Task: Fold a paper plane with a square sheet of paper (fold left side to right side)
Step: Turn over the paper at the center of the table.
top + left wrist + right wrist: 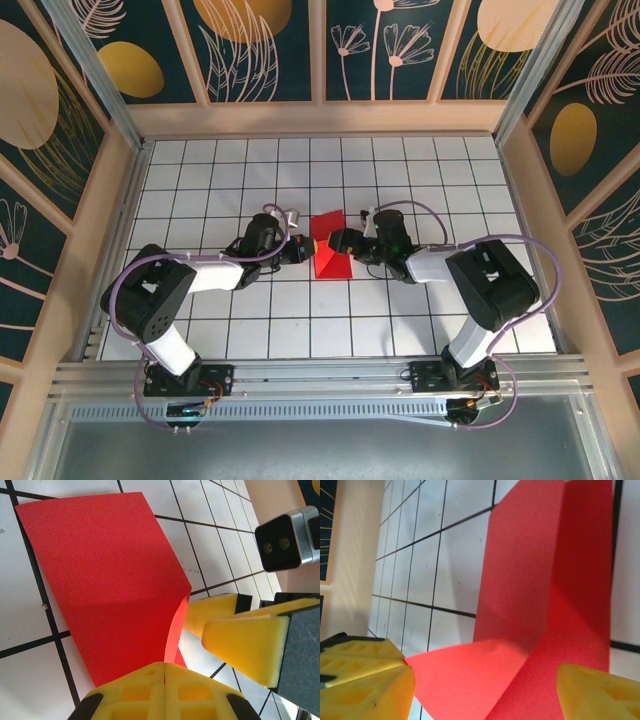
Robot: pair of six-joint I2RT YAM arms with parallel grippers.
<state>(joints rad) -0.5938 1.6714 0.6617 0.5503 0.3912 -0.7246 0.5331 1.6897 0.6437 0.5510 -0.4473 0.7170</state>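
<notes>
My left hand (164, 666), fully closed, pinches the square sheet of paper (100, 565) by a raised edge. My right hand (485, 680) is spread wide astride it.

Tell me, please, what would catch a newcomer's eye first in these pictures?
The bright red sheet of paper stands out at the centre of the white gridded table, partly folded with one flap lifted. The left gripper has its jaws shut on an edge of the paper, while the right gripper has its jaws open, one on each side of the sheet.
</notes>
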